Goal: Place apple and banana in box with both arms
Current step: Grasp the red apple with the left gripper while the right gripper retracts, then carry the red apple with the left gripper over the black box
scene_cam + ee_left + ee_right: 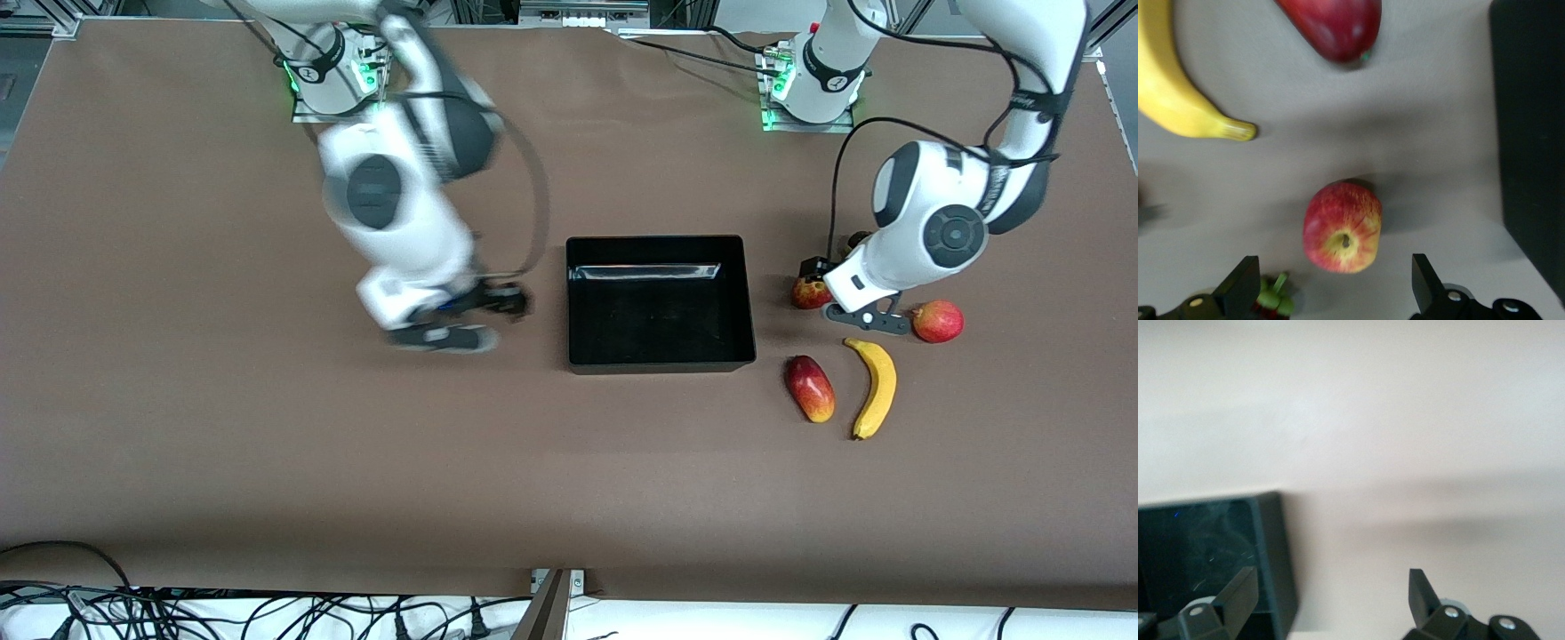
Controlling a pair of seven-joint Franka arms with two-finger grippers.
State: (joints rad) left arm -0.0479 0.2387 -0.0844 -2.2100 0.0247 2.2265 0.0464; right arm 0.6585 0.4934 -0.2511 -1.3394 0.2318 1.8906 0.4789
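Banana [876, 387]: on table [267, 427], at the box's 4 o'clock, untouched.
Box [660, 302]: empty, mid-table.
Apple [810, 292]: at box's 3 o'clock.
Left hand [1331, 283]: fingers apart, over apple, apparently positioned to grasp.
Right hand [1331, 597]: fingers apart, empty, beside box's 9 o'clock edge.

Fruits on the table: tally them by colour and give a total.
Red: 3 — apple, oval fruit, round fruit
Yellow: 1 — banana
Total: 4, counting only whole fruits clearly seen; all lie outside the box.
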